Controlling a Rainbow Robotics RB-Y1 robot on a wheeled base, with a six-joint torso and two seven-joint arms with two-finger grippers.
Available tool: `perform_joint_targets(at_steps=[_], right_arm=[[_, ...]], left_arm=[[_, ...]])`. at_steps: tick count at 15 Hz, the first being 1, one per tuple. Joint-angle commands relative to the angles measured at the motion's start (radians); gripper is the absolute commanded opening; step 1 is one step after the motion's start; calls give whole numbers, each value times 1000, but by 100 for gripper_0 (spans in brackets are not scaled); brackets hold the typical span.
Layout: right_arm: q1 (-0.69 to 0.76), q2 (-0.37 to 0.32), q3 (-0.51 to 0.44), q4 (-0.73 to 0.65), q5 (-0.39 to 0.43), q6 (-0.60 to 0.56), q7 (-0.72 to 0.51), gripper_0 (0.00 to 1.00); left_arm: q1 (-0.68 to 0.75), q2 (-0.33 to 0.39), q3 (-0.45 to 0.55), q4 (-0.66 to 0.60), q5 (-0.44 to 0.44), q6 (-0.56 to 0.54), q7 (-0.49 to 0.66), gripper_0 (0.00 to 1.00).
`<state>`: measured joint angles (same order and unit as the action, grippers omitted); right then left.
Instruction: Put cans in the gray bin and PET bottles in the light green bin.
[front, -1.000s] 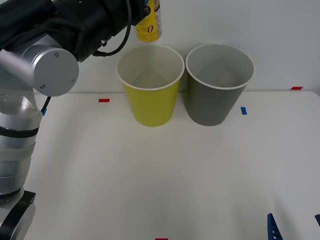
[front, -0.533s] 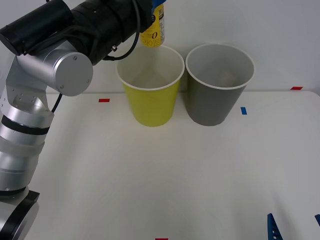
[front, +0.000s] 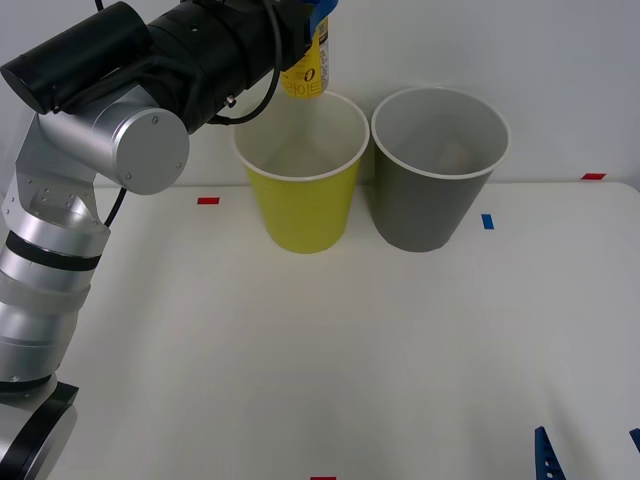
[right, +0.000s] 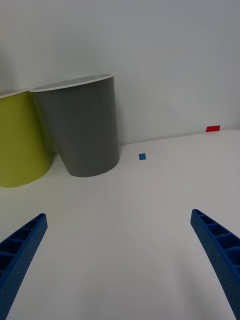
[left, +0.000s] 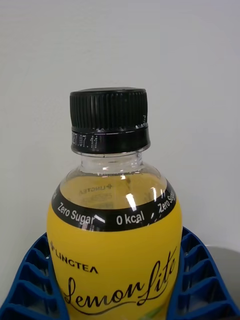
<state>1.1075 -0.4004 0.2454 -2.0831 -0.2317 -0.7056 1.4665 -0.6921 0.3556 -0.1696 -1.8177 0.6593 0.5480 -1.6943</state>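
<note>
Left gripper (front: 316, 12) clamps the PET bottle (front: 306, 68) above the light green bin (front: 301, 172).

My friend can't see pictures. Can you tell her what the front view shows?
The left gripper holds a PET bottle above the light green bin. The gray bin stands right beside it on the white table.

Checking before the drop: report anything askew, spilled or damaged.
Nothing stands out. The left gripper holds the capped PET bottle above the light green bin; the gray bin stands upright beside it, with no spill showing on the table.
</note>
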Motion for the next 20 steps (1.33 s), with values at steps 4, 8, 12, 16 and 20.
perform_joint_targets(at_steps=[4, 8, 12, 16, 20], right_arm=[[0, 0, 0, 0, 0, 0, 0, 100], [0, 0, 0, 0, 0, 0, 0, 100], [0, 0, 0, 0, 0, 0, 0, 100], [0, 0, 0, 0, 0, 0, 0, 100], [0, 0, 0, 0, 0, 0, 0, 100]], left_arm=[[0, 2, -7, -3, 10, -25, 1, 100], [0, 11, -5, -25, 28, -43, 15, 100], [3, 57, -7, -69, 57, -43, 38, 100], [92, 126, 2, -201, 85, -42, 55, 100], [256, 154, 62, -371, 105, -42, 64, 100]])
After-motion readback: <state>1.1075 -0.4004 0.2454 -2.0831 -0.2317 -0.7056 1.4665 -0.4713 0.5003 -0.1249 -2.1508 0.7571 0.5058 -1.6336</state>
